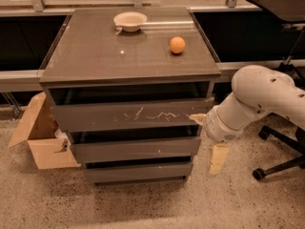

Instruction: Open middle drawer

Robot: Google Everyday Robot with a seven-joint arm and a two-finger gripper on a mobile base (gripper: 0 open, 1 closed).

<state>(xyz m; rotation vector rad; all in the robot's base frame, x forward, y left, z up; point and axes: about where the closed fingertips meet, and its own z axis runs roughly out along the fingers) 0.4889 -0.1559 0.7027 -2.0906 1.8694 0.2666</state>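
Observation:
The cabinet (95, 61) has three handle-less dark grey-brown fronts. The top drawer (95, 118) bears white scratch marks. The middle drawer (124, 150) sits below it, plain with one tiny white speck, and looks closed. The narrow bottom drawer (138, 172) is lowest. My gripper (204, 144) hangs off the white arm (257, 99) at the cabinet's right side, level with the middle drawer's right end. It is open and empty: one cream finger (197, 119) points left at the top drawer's right end, the other (218, 159) points down.
A white bowl (130, 21) and an orange (177, 45) sit on the cabinet top. An open cardboard box (40, 137) stands on the floor at the left. An office chair base (281, 163) is at the right, a dark desk (281, 4) behind it.

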